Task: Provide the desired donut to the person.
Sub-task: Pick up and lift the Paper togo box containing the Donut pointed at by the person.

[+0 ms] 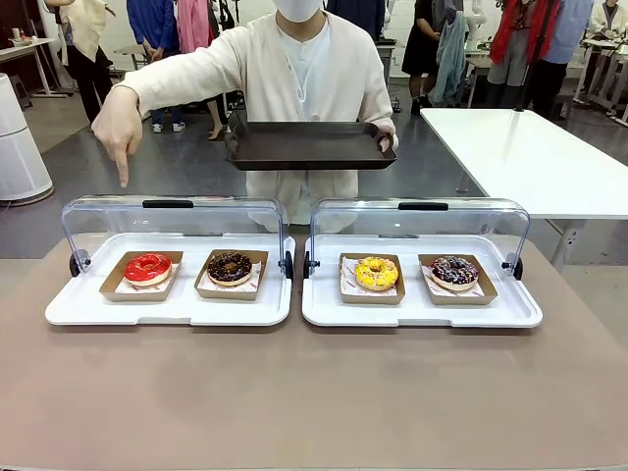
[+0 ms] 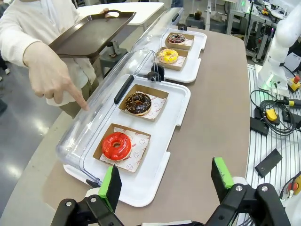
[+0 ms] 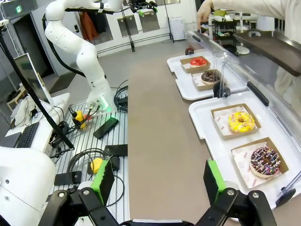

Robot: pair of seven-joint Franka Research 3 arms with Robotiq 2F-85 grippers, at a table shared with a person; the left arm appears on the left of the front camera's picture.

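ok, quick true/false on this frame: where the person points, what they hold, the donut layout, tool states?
1. The person's hand points down at the case holding the red donut. True.
2. The person holds a white plate. False: it is a dark brown tray.
3. The yellow donut shares a tray with the red donut. False: the yellow donut sits beside the sprinkled donut in the right display tray.
4. The left tool and right tool are open and empty. True.

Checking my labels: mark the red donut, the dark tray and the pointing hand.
red donut [image 1: 134, 267], front view, glaze left of hole
dark tray [image 1: 309, 145], front view, bare floor
pointing hand [image 1: 118, 123], front view, back of hand
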